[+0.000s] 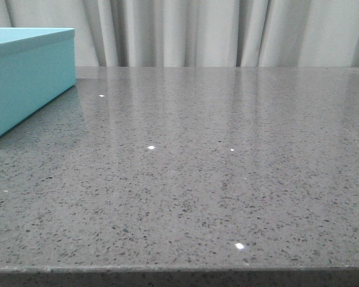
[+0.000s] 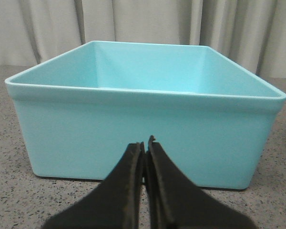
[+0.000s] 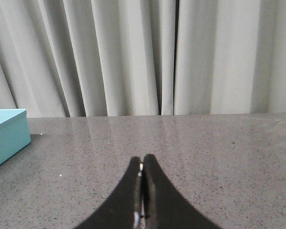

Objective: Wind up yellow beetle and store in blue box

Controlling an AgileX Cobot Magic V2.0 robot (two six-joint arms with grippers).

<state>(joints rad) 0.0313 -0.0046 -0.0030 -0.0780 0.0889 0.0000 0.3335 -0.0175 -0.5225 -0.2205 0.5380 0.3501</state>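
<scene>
The blue box point(image 1: 24, 84) stands at the far left of the table in the front view. In the left wrist view the blue box point(image 2: 143, 129) fills the frame, open at the top, and what shows of its inside is bare. My left gripper point(image 2: 145, 143) is shut and empty, just short of the box's near wall. My right gripper point(image 3: 142, 160) is shut and empty above the bare table, with a corner of the box point(image 3: 7, 136) off to one side. The yellow beetle is not in any view. Neither gripper shows in the front view.
The grey speckled tabletop point(image 1: 203, 167) runs to a front edge point(image 1: 179, 270) at the bottom of the front view. Pale curtains point(image 1: 227, 30) hang behind the table.
</scene>
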